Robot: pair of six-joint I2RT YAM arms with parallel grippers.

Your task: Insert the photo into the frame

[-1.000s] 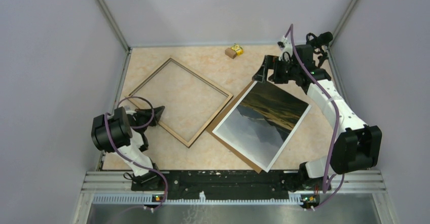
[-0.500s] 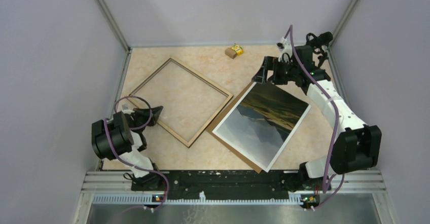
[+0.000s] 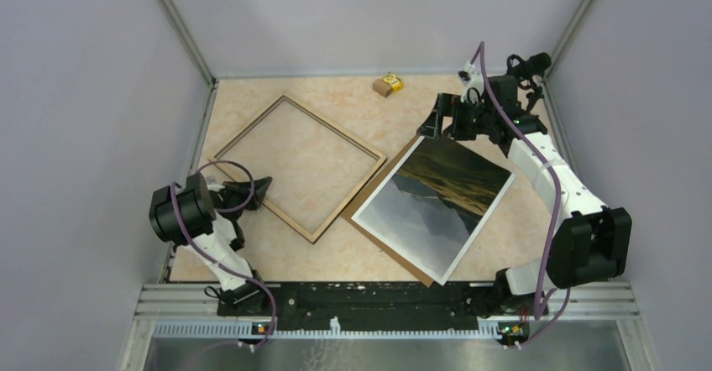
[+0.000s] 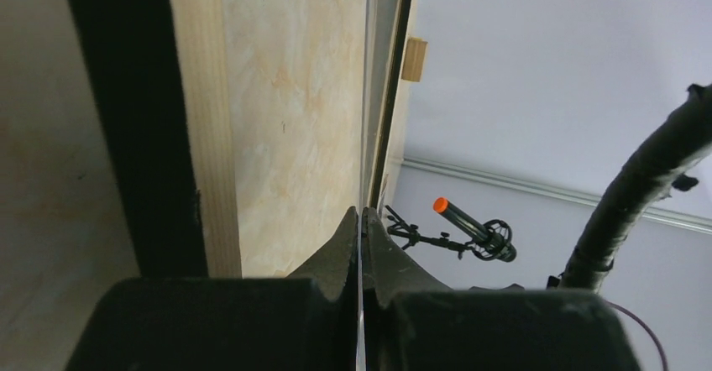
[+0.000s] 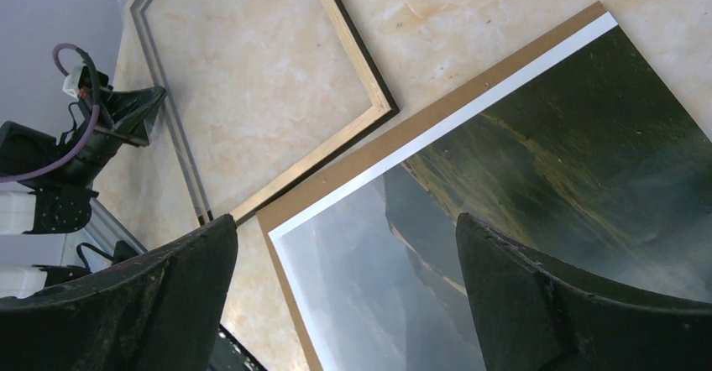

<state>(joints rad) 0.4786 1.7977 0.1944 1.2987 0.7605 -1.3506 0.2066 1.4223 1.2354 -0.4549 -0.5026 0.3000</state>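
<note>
Found left claw (image 3: 267, 185) pressed fully together, tips low at the near-left edge of the frame (image 3: 334, 128); contact with it not determinable. Confirmed from the left wrist: left claw (image 4: 359, 216) closed tight, with the pale wood strip of the frame (image 4: 201, 94) and a black band close ahead. Found right claw (image 3: 435, 117) spread wide over the far corner of the photo (image 3: 432, 195), gripping nothing; confirmed from the right wrist, with both fingers (image 5: 159, 304) well apart and the photo (image 5: 546, 178) in plain sight between them. Noted frame lying flat on the left half of the bench (image 3: 353, 107), turned diamond-wise, back upward: light-wood rim, black outer edge, bench surface visible through the opening. Noted photo lying flat and face up on a brown backing board (image 3: 393, 252), right of the frame and outside it. Appearance of photo: glossy, narrow white border, dark green hillside with golden streaks at the far end, hazy grey mountains toward the near end. Noted backing board (image 5: 420, 126) projecting as a thin brown strip along two sides, its left edge just beside the right corner of the frame (image 5: 359, 52). Recorded small brown-and-yellow box (image 3: 388, 84) at the far edge of the bench, well apart from both.
</note>
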